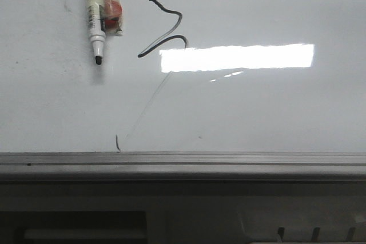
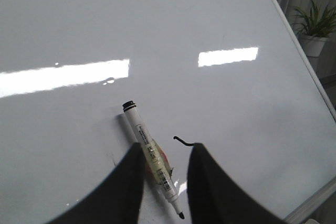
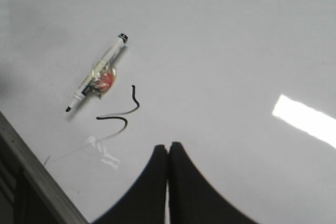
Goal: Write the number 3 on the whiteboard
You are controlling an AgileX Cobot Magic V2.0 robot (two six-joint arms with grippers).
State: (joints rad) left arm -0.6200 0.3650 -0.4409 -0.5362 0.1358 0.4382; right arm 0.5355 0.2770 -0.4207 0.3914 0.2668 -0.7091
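Note:
The whiteboard [image 1: 257, 112] lies flat and fills the views. The number 3 [image 1: 163, 39] is a black wavy squiggle with a faint thin line trailing toward the near edge. A white marker [image 1: 94, 12], uncapped with its black tip toward the near edge, lies on the board just left of the squiggle. In the left wrist view my left gripper [image 2: 167, 148] is open above the marker [image 2: 149, 150], not touching it; one finger hides most of the squiggle [image 2: 181, 140]. My right gripper [image 3: 168, 145] is shut and empty, apart from the squiggle [image 3: 137, 106] and marker [image 3: 97, 77].
The board's grey metal frame [image 1: 183, 161] runs along the near edge, with a short dark stroke [image 1: 118, 143] just above it. A potted plant [image 2: 315, 24] stands beyond the board's right side. Bright lamp reflections [image 1: 237, 57] lie on the glossy surface.

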